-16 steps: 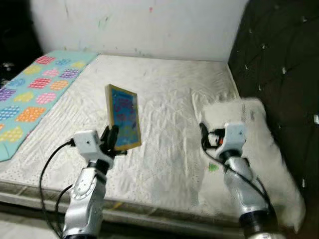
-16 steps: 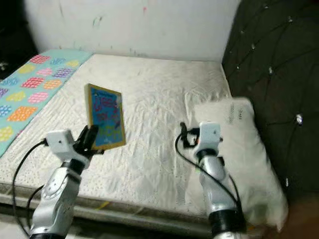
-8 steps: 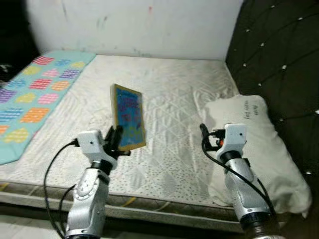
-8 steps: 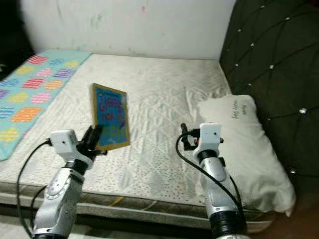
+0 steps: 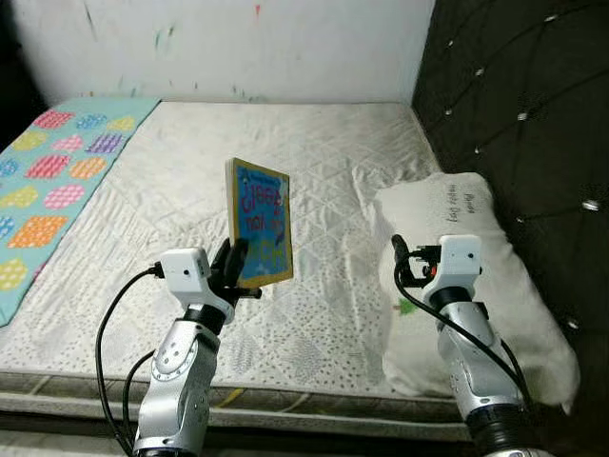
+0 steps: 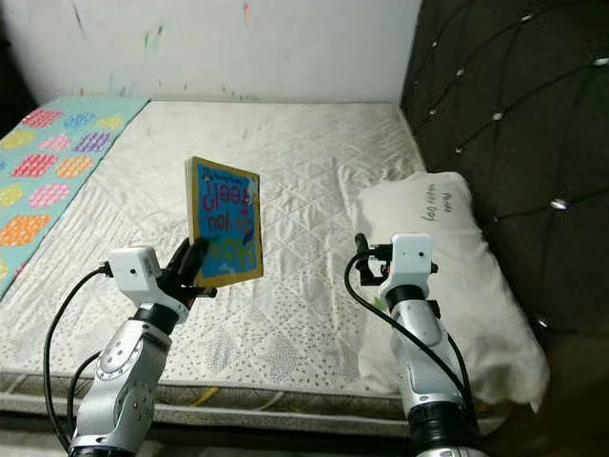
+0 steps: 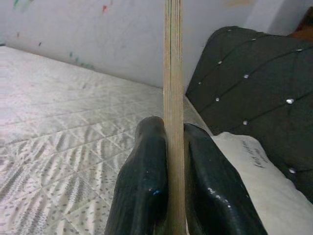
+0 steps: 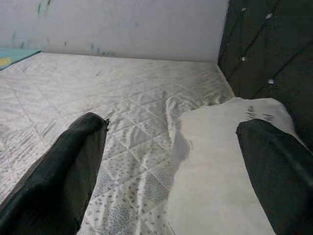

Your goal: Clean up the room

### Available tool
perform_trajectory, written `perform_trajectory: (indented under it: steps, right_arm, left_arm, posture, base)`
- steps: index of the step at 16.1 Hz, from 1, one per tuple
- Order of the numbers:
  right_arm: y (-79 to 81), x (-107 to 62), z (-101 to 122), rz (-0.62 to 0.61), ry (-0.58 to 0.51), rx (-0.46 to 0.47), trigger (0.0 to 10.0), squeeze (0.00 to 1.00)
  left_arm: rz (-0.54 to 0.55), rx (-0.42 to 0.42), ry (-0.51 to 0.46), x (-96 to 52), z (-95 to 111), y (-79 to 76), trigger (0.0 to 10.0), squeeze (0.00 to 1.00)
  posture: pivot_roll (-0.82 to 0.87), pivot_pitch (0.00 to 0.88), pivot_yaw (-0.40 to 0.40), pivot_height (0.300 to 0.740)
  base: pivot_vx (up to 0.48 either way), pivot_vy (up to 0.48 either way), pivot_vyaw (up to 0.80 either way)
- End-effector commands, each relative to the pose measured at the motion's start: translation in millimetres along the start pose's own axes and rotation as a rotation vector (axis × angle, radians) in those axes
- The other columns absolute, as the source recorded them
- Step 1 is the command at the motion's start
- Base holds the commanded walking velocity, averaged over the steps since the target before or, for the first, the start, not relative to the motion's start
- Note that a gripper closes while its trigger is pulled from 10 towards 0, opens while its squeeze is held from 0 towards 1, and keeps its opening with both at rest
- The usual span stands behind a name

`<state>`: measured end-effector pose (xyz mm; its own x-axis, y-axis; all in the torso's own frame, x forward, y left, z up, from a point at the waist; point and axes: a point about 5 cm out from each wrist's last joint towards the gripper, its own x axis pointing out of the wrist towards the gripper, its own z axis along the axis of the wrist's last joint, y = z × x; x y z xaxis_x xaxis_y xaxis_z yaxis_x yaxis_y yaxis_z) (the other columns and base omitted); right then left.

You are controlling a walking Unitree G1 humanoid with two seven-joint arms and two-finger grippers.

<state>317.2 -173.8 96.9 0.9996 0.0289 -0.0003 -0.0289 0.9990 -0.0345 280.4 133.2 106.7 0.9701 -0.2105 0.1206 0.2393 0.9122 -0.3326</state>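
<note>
left gripper [image 5: 234,268]: jaws clenched on the lower edge of the book [image 5: 260,223]; left wrist view has the board edge pinched upright between both fingers [image 7: 144,186].
book: held on edge, clear of the mattress [image 5: 314,190], blue cover with coloured lettering facing the camera, yellow border. Sits above the near-middle of the bed, just beside the left wrist.
right gripper [image 5: 407,267]: jaws spread wide and holding nothing, hovering over the near edge of the pillow [image 5: 476,276]; right wrist view looks between the two fingers [image 8: 68,161] at quilted mattress and pillow corner.
change: whole frame has shifted over the last second, so the head camera moves, not the bedding. Relative to the arm, the book stays in the same pinch and rides a little further right and more upright in frame. No slip visible.
bed layout: patchwork blanket [image 5: 48,190] along the left side, pillow against the dark tufted headboard [image 5: 514,105] on the right, painted wall [image 5: 238,48] behind.
task read: pickup looks done, carry phase under way. Book still needs a drop-off spot; none is visible here.
risk: thin-edge pinch on a tall board, so it could pivot in the grip if the arm swings.
</note>
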Motion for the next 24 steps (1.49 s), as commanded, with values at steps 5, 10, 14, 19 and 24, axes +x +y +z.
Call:
perform_trajectory:
  steps: [5, 10, 14, 19, 24]
  right_arm:
    - [1.0, 5.0, 8, 0.004, -0.028, -0.016, 10.0, 0.0]
    - [0.6, 5.5, 8, -0.002, -0.033, -0.018, 10.0, 0.0]
    - [-0.1, 7.0, 9, -0.004, -0.038, -0.021, 10.0, 0.0]
    - [2.0, 9.6, 10, 0.043, -0.017, -0.032, 10.0, 0.0]
    - [15.0, -0.5, 3, 0.085, 0.005, -0.015, 10.0, 0.0]
  left_arm:
    - [-0.017, 0.004, -0.055, 5.0, 10, -3.4, 10.0, 0.0]
    - [-0.013, -0.012, -0.053, 5.7, 10, -4.6, 10.0, 0.0]
    - [0.022, 0.03, -0.03, 5.2, 7, -1.3, 10.0, 0.0]
    - [-0.066, 0.125, 0.099, -9.5, 6, 7.8, 10.0, 0.0]
    - [-0.076, 0.057, 0.114, -14.0, 5, 7.3, 10.0, 0.0]
  posture:
    - [0.03, 0.0, 0.033, 0.74]
    - [0.04, 0.0, 0.033, 0.74]
    - [0.04, 0.0, 0.024, 0.74]
    - [0.08, 0.059, -0.031, 0.74]
    - [0.09, 0.126, -0.043, 0.74]
  base:
    - [0.295, 0.0, 0.0]
    - [0.053, 0.0, 0.0]
    - [0.0, 0.0, 0.0]
    - [0.0, 0.0, -0.32]
    - [0.0, 0.0, -0.12]
